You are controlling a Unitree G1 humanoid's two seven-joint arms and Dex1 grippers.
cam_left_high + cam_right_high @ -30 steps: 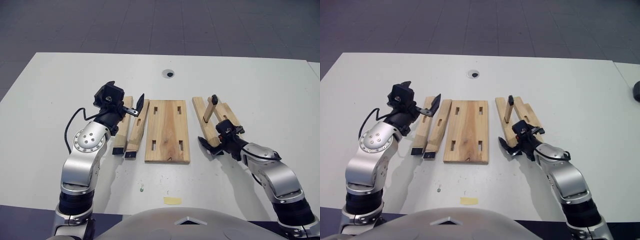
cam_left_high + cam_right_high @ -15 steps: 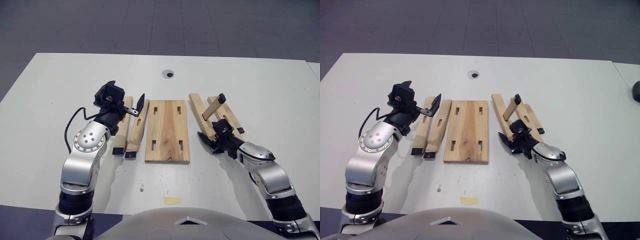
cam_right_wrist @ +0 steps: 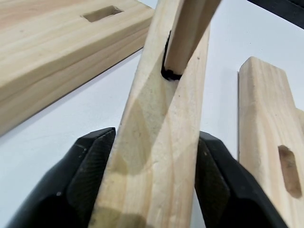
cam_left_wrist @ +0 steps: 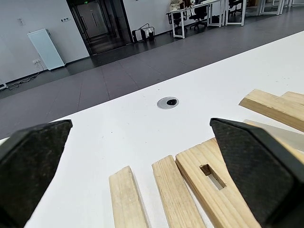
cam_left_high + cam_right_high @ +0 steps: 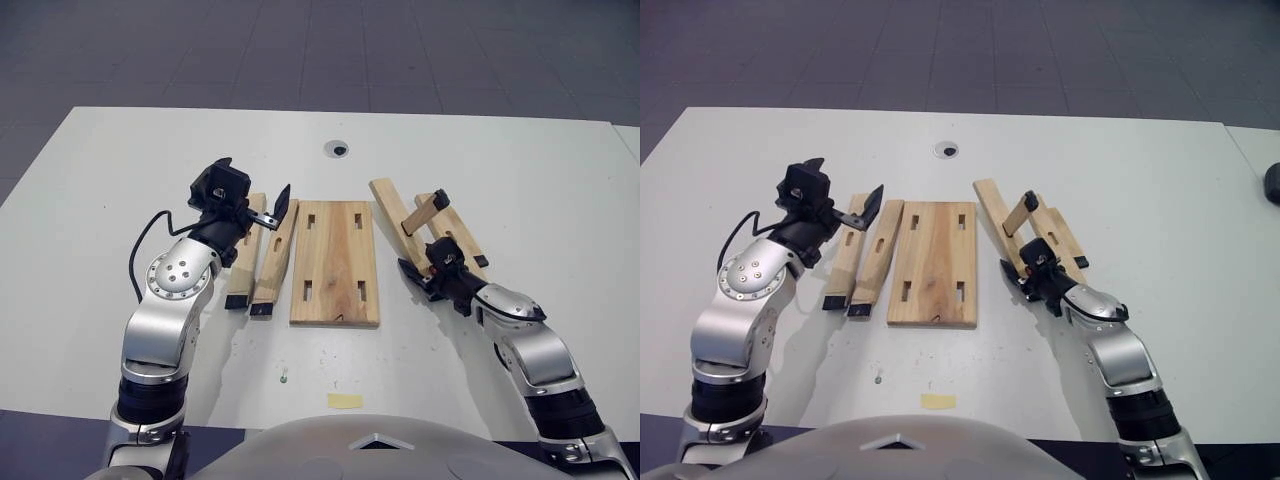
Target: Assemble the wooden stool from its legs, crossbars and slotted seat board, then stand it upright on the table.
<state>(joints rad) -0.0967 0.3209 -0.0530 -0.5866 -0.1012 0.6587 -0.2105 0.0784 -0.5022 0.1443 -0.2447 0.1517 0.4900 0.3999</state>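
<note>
- what is the right gripper [image 5: 425, 276] doing?
- it is pinching a wooden leg [image 5: 395, 213] tight between its two fingers. a crossbar [image 5: 425, 212] is sticking out of that leg, tilting. the leg is held at a slant just right of the slotted seat board [image 5: 335, 260], its far end raised off the table [image 5: 120, 180].
- and the left gripper [image 5: 253, 185]?
- it is hanging over two legs [image 5: 245, 265] left of the board, fingers spread wide, holding nothing. another leg [image 5: 457, 235] is lying beside the right gripper.

Seat board [image 5: 335, 262] between legs [image 5: 272, 255]
</note>
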